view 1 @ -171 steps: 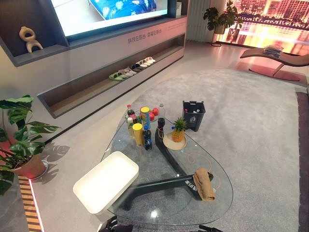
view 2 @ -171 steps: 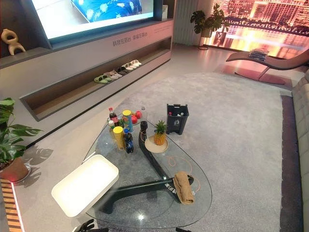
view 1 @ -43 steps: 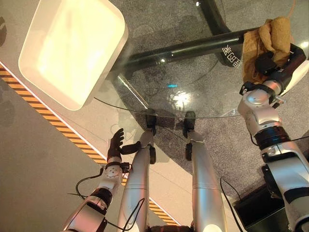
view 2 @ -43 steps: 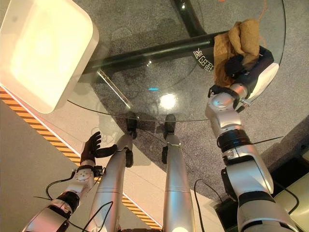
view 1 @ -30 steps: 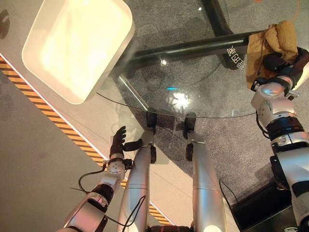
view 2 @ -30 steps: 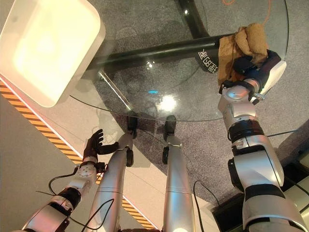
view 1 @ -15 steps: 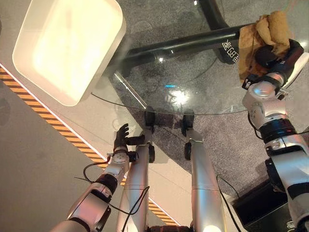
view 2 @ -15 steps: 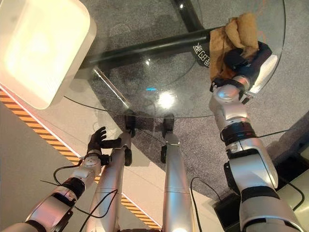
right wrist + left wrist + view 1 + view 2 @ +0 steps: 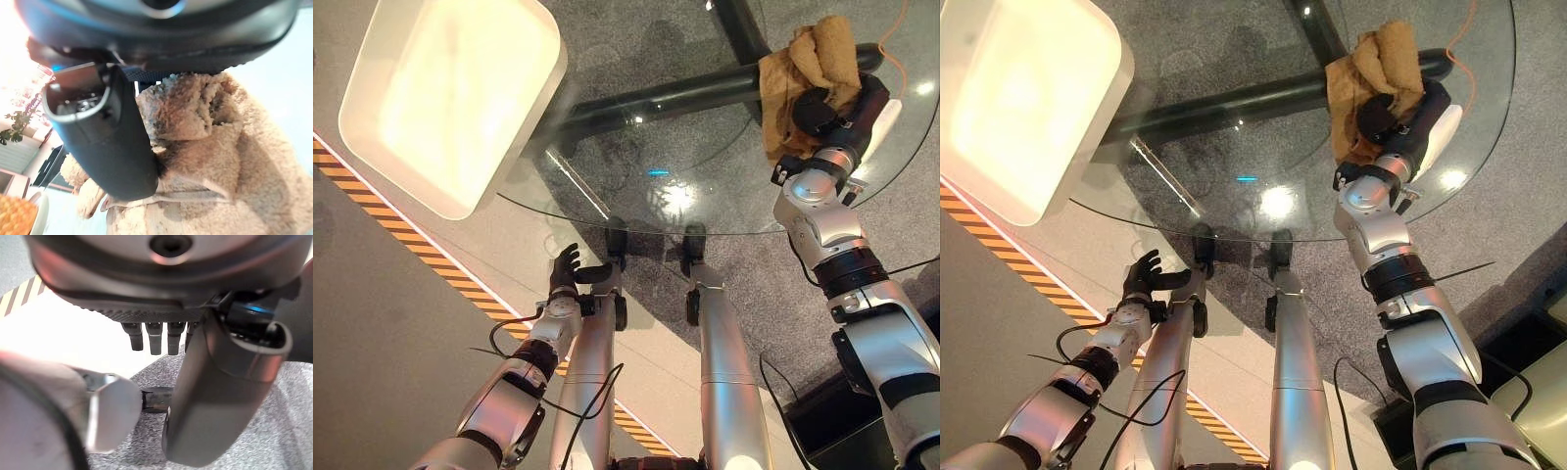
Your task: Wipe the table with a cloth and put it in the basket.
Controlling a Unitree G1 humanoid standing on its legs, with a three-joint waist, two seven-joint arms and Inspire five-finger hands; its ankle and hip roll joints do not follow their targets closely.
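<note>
My right hand grips the crumpled tan fleece cloth, which sits on the clear round glass table close to its right edge, above the dark table base seen through the glass. In the right wrist view my thumb presses against the cloth and the pile bunches round it, with fabric gathered under the palm; the fingers are curled on the cloth. The white rectangular basket stands at the table's left edge, well apart from the cloth. My left hand hangs below the near rim of the table, off the glass, fingers straight and spread, holding nothing. The floor under the table is grey carpet, with an orange-and-black striped strip running alongside.
</note>
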